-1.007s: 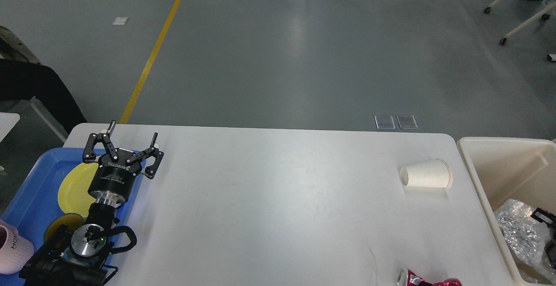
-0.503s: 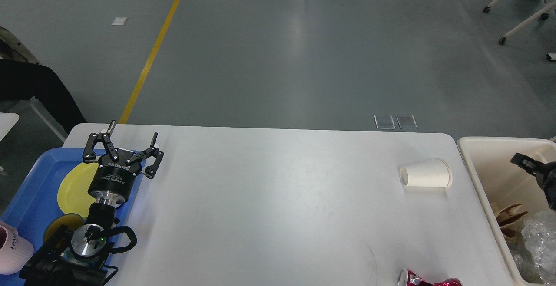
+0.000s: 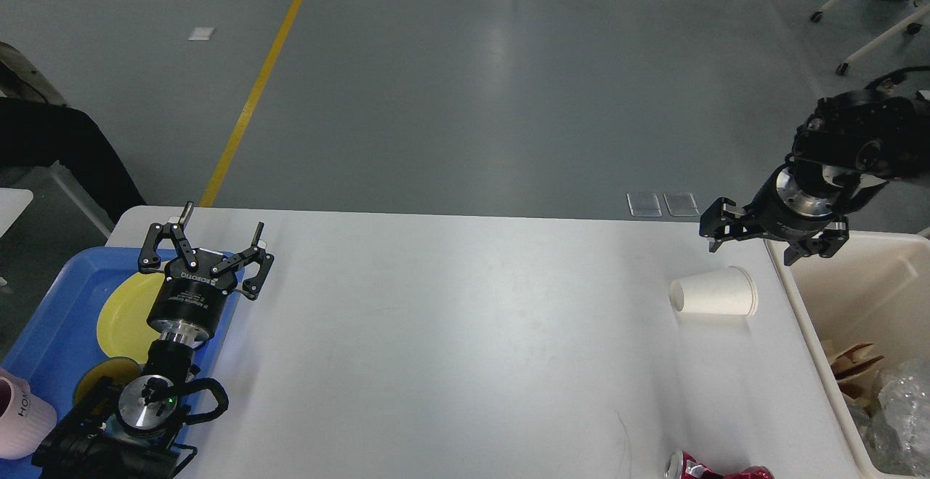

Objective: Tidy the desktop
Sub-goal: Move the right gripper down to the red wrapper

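Note:
The white desktop (image 3: 465, 333) fills the lower half of the head view. A white paper cup (image 3: 716, 296) lies on its side near the right end. A crushed red can (image 3: 716, 470) lies at the front edge. My right gripper (image 3: 764, 245) hovers open and empty just above and behind the cup, by the bin's far corner. Over the far rim of the blue tray, my left gripper (image 3: 223, 219) stands open, nothing between its fingers.
The blue tray (image 3: 43, 333) at the left holds a yellow plate (image 3: 127, 312) and a pink cup (image 3: 22, 417). A cream-white bin (image 3: 857, 275) at the right holds crumpled clear plastic (image 3: 897, 406) and brown paper (image 3: 850, 363).
My right gripper has risen out of the bin and moved left and back, to just above the paper cup. The plastic now lies in the bin. The left arm has not moved.

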